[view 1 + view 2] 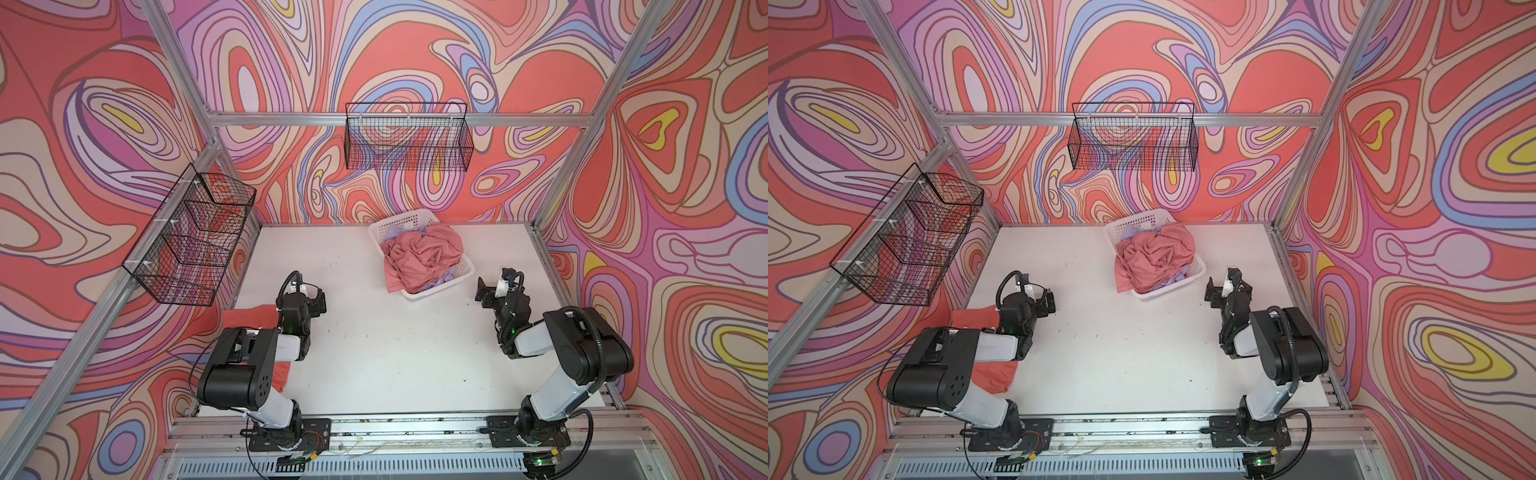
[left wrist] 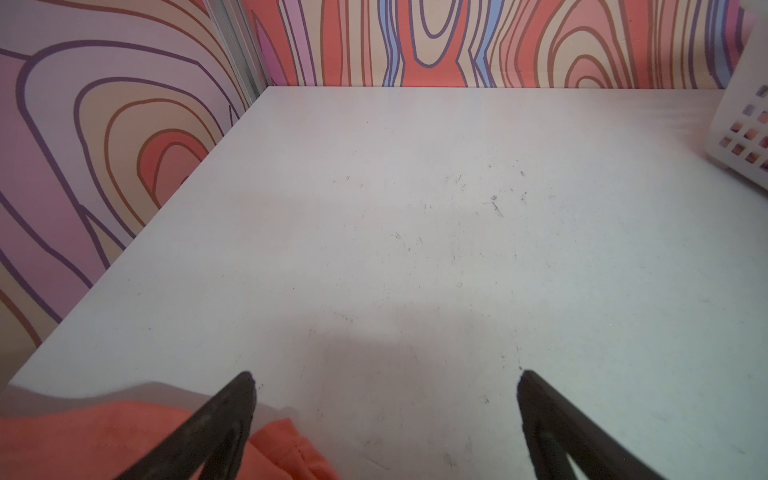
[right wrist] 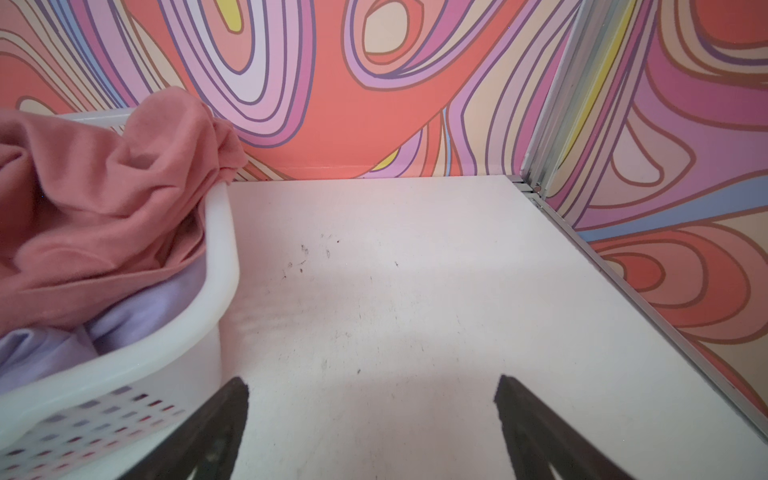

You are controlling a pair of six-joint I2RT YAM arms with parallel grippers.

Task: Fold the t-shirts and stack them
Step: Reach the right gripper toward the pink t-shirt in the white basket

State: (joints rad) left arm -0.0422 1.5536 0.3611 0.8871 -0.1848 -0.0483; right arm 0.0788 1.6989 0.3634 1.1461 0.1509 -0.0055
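Both top views: orange shirt [image 1: 249, 318] lies at the table's [image 1: 374, 353] left edge, partly under the left arm, with the left gripper [image 2: 385, 376] spread wide and empty. Near the far edge, pink shirt [image 1: 424, 253] heaps over lavender shirt [image 3: 137, 316] in the basket [image 1: 442, 286]. The right gripper [image 3: 372, 382] beside it is also agape, holding nothing. Next, probably: pinch the pink shirt and lift it clear to spread flat.

Matt cloth salmon shirt [image 1: 424, 253], smooth plastic basket [image 1: 440, 287].

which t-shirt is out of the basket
The orange t-shirt: it lies on the table near its left edge, while the pink t-shirt and lavender t-shirt sit crumpled in the white basket.
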